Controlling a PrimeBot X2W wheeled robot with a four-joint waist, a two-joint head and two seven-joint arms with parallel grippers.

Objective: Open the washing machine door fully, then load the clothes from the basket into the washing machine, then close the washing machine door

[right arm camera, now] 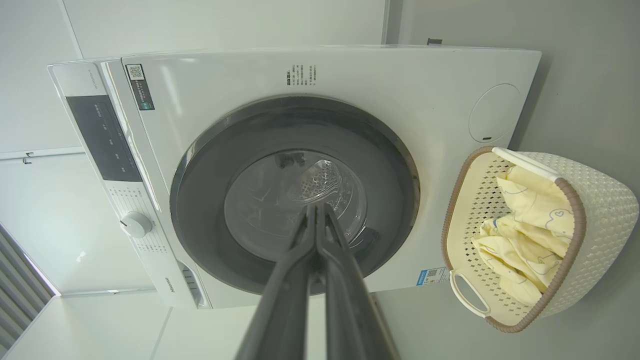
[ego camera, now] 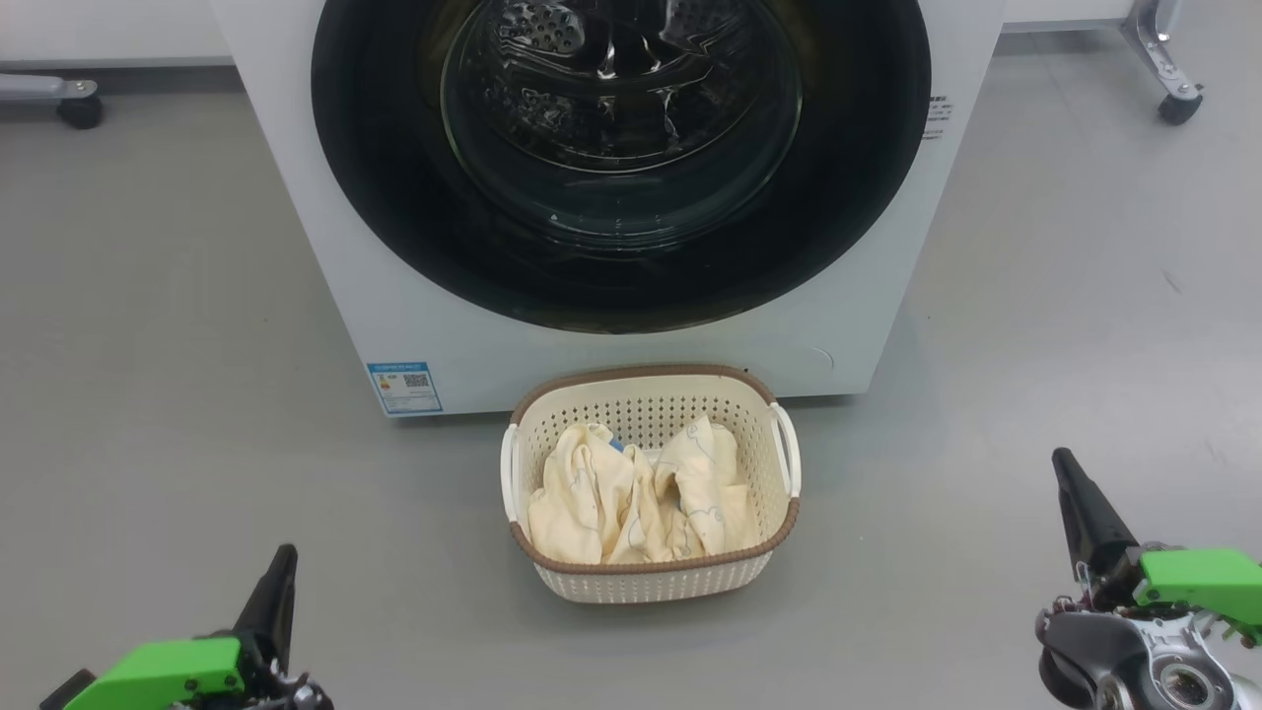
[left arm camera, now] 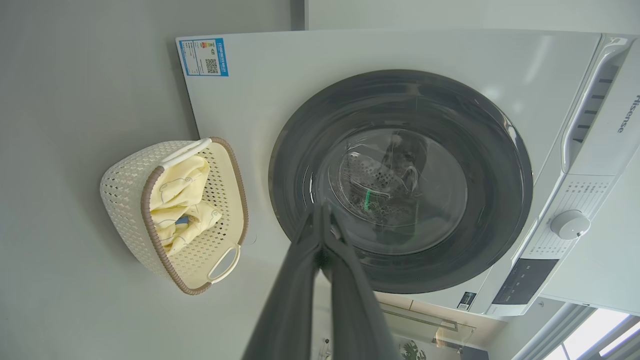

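The big white front-loading washing machine stands far, its round black-ringed glass door shut, so opening it comes first. The small cream perforated plastic basket sits on the grey floor just before it, keeping the pale yellow clothes a short lift away. Nearer, the left pincer and the right pincer flank the basket, closed and empty.
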